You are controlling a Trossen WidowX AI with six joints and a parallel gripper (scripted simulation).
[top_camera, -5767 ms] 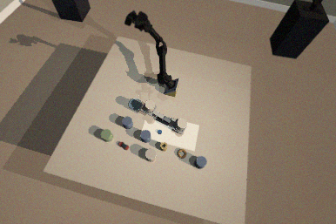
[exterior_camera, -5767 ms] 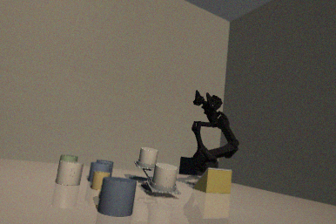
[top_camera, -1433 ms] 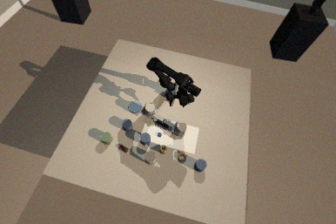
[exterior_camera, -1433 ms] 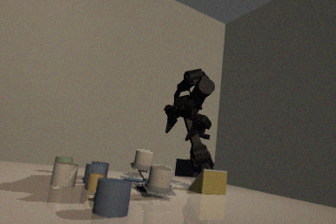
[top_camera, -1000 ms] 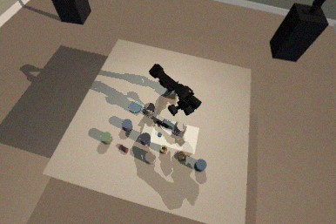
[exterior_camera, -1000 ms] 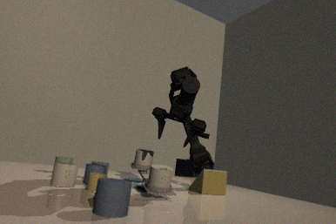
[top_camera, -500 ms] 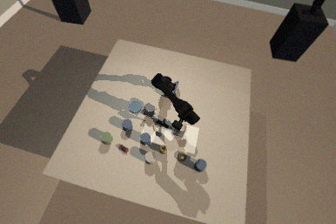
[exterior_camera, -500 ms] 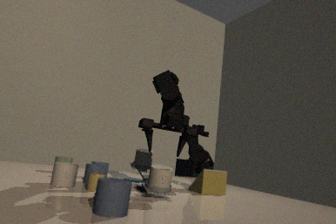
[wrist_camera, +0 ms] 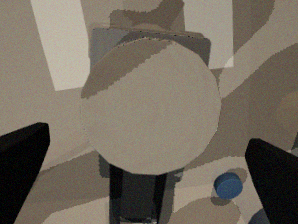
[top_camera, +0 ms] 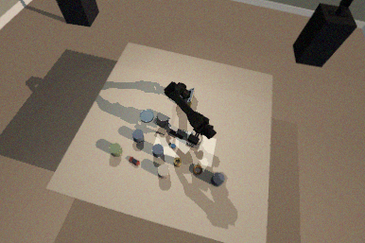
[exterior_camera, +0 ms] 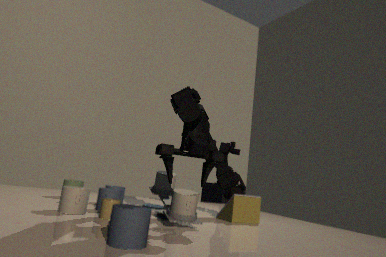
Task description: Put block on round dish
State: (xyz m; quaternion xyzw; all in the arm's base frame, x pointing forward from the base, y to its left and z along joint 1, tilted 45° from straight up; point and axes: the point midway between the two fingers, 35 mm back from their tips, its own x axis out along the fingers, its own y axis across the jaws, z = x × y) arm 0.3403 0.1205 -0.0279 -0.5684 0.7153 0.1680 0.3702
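Observation:
The balance (top_camera: 179, 133) (wrist_camera: 137, 195) stands mid-table, its beam sloping down toward the near end in the exterior view. One pale cup (exterior_camera: 184, 204) (wrist_camera: 150, 100) stands upright on the lower pan. The other cup (top_camera: 162, 120) (exterior_camera: 161, 182) stands on the raised far pan, in shadow. My gripper (top_camera: 193, 141) (exterior_camera: 187, 183) (wrist_camera: 150, 140) is open and empty, above the lower cup, with the fingers spread to either side of its top in the wrist view. The round blue dish (top_camera: 147, 115) (exterior_camera: 154, 206) lies beside the far cup, with no cup above it. The block is not visible.
Blue cylinders (top_camera: 138, 135) (top_camera: 158, 150) (top_camera: 217, 179), a green one (top_camera: 115, 149) and a white one (top_camera: 163, 172) stand around the balance. A small blue disc (top_camera: 173, 146) (wrist_camera: 228, 185) lies close beside it. A yellow wedge (exterior_camera: 245, 210) and a red item (top_camera: 134, 161) are also there.

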